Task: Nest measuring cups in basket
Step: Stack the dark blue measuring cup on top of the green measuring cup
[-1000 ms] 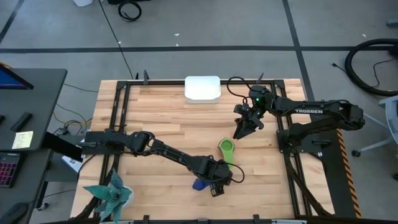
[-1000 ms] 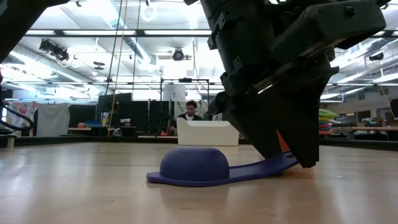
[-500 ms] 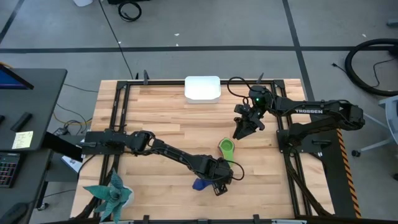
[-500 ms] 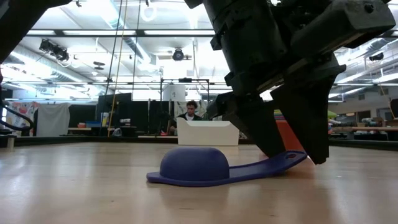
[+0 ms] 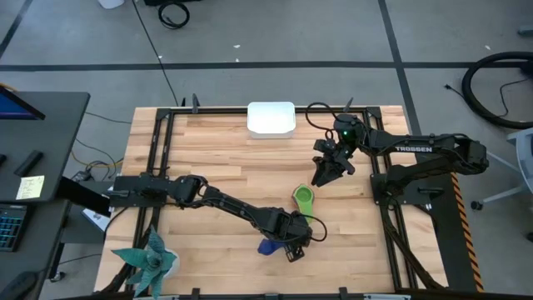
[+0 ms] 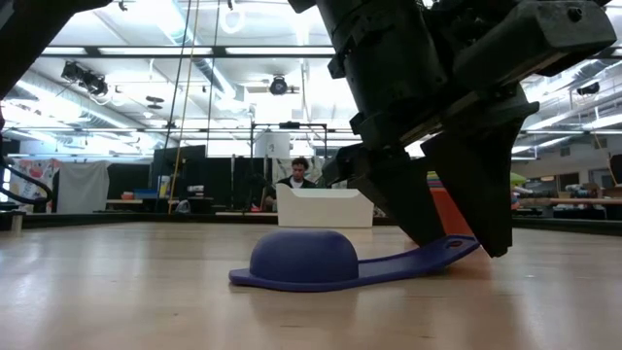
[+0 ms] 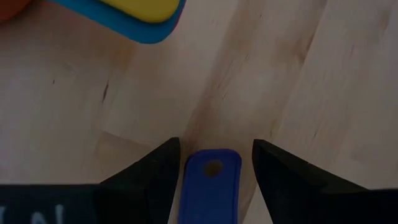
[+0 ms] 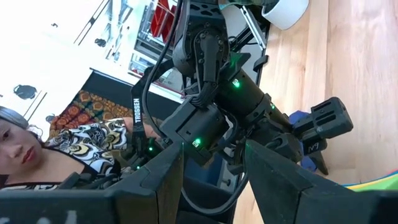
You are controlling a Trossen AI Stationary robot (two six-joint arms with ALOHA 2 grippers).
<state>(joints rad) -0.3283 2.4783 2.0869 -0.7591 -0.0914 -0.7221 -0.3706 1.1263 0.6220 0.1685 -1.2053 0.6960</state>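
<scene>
Top view: your left end effector [image 5: 290, 247] sits low over the near-centre of the worktop [image 5: 208, 158], w/ the dark blue cup [image 5: 266, 247] just beside it. Low view: that cup [image 6: 303, 261] lies mouth-down on the wood, its flat handle reaching toward the dark fingers [image 6: 413, 209], which stand on either side of the handle tip. Left wrist view: the fingers [image 7: 149, 180] are spread, w/ the blue handle [image 7: 209, 185] between them & a gap each side; you can't tell from this whether they touch it. Beyond, an edge of a light blue cup [image 7: 106, 18] w/ a yellow cup [image 7: 146, 6] in it shows on the wood.

Green cup [image 5: 304, 197] lies mouth-up just beyond the left end effector, between the 2 arms. Basket [image 5: 271, 119] stands at the far edge, centre, well apart from all cups.

Your right end effector [image 5: 321, 177] hangs over the worktop right of centre, near the green cup, fingers [image 8: 161, 177] spread, nothing between them. Right wrist view also shows a person at the frame edge
</scene>
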